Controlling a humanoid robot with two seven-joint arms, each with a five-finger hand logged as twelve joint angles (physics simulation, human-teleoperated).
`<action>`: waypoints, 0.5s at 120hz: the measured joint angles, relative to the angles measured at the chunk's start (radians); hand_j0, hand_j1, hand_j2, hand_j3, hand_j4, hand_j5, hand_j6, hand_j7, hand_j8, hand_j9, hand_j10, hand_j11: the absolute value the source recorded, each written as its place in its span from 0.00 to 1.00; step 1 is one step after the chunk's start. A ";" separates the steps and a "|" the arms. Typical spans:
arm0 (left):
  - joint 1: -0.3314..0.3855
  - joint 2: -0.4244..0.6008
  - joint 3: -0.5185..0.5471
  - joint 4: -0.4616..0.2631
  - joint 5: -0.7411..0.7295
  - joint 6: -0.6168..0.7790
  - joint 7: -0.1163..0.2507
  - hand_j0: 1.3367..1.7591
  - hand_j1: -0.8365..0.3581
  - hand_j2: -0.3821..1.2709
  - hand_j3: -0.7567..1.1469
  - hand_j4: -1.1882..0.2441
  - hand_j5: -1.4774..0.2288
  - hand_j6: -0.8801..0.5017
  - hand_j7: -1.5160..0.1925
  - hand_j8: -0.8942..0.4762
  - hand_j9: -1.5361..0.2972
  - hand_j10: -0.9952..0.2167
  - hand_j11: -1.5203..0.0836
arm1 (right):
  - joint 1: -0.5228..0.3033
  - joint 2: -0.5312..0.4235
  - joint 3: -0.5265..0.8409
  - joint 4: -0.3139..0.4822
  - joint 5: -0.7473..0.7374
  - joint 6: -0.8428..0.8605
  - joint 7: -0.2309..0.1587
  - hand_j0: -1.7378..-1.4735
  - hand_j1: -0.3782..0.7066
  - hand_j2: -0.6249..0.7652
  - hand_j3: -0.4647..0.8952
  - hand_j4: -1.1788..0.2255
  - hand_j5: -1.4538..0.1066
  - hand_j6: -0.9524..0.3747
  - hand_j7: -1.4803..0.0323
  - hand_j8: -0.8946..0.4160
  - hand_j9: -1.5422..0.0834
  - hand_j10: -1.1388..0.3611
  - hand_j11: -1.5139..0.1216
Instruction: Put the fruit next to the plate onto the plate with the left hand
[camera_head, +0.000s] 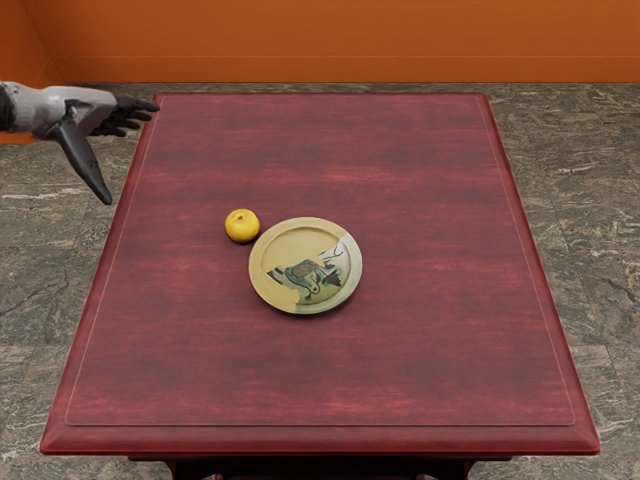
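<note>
- One yellow fruit (242, 225) sits near the middle of the desk (420, 160), just beside the plate (285, 243).
- Left hand (95, 110) hovers off the far-left corner, fingers spread, empty.

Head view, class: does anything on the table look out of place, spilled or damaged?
Nothing stands out. The small round yellow fruit sits beside the upper-left rim of the round tan painted plate, which lies flat and whole on the dark red wooden table. The open left hand hovers off the table's far left corner.
</note>
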 joint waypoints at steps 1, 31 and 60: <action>-0.003 0.000 0.006 -0.011 0.006 0.000 0.000 0.76 0.99 0.23 0.40 0.83 0.87 0.63 0.89 0.65 0.84 0.82 0.95 | 0.000 0.000 0.000 0.000 0.000 0.000 0.000 0.30 0.06 0.45 0.34 0.82 0.91 0.70 0.95 0.66 0.93 0.74 0.90; -0.167 -0.043 0.183 -0.183 0.111 0.000 0.000 0.76 0.99 0.23 0.40 0.83 0.87 0.63 0.89 0.65 0.84 0.82 0.95 | 0.000 0.000 0.000 0.000 0.000 0.000 0.000 0.30 0.06 0.45 0.34 0.82 0.91 0.70 0.95 0.66 0.93 0.74 0.90; -0.286 -0.112 0.393 -0.260 0.124 0.000 -0.002 0.76 0.99 0.23 0.40 0.83 0.87 0.63 0.89 0.65 0.84 0.82 0.95 | 0.000 0.000 0.000 0.000 0.000 0.000 0.000 0.30 0.06 0.45 0.34 0.82 0.91 0.70 0.95 0.66 0.93 0.74 0.90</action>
